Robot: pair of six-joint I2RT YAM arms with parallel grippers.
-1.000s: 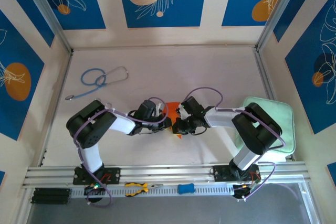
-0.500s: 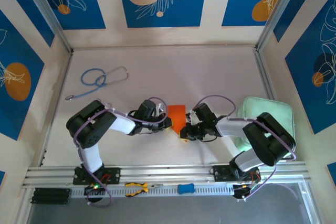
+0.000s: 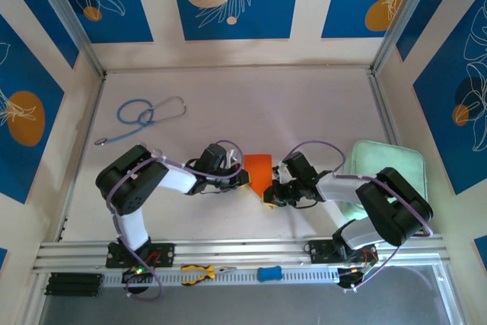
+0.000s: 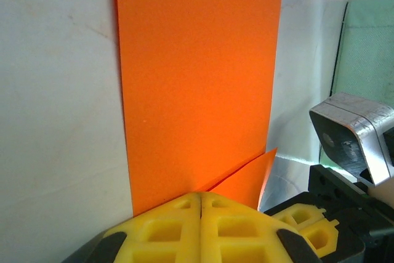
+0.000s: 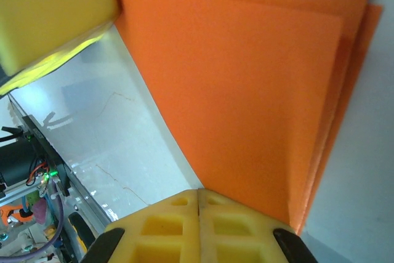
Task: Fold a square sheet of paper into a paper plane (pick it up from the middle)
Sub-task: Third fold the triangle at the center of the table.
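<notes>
Jaws of left gripper (image 4: 201, 204) and right gripper (image 5: 199, 201) are pressed together, touching the thin bright orange folded paper sheet (image 3: 257, 169) lying flat between them; best to rub the fold slowly

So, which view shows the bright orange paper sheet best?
Left wrist: the bright orange paper sheet lies as a long strip, both side edges visible. Right wrist shows layered edges close up; top external, a small patch.
</notes>
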